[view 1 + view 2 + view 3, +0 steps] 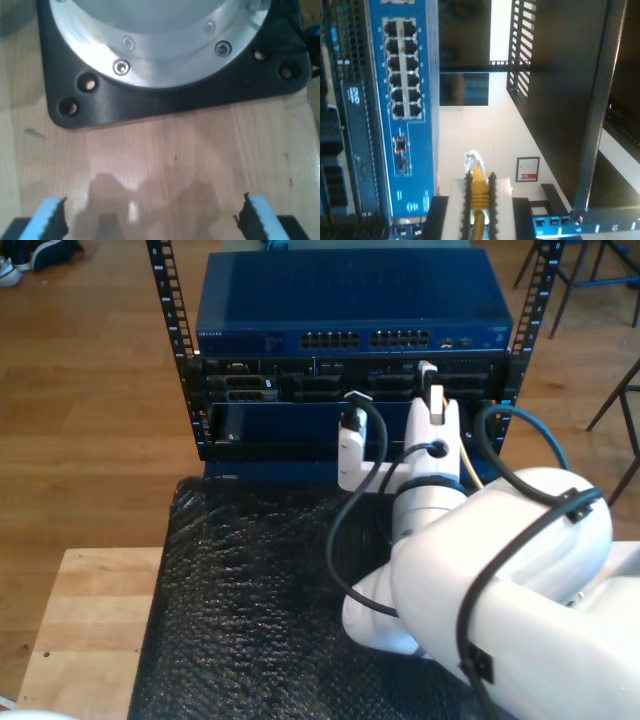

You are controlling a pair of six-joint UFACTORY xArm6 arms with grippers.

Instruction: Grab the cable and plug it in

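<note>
The cable (pixel 479 192) is pale yellow, and its small clear plug (pixel 473 162) sticks out past the fingertips of my second gripper (pixel 479 180), which is shut on it. The plug is near the blue switch (pixel 415 115) but apart from it, beside the block of ports (pixel 402 70). In the exterior view my second gripper (pixel 431 400) is raised in front of the rack, just below the blue switch (pixel 350 300) and its port row (pixel 365 340); a stretch of the cable (pixel 467 462) trails behind the wrist. My first gripper (pixel 152 215) is open over bare wood with nothing between its blue pads (pixel 47 217).
A black base plate (pixel 165 102) with an aluminium arm base lies close ahead of my first gripper. A black padded mat (pixel 250 580) covers the table in front of the rack (pixel 185 360). Thick black arm cables (pixel 345 510) loop beside the white arm. Chair legs (pixel 620 390) stand at the exterior view's right.
</note>
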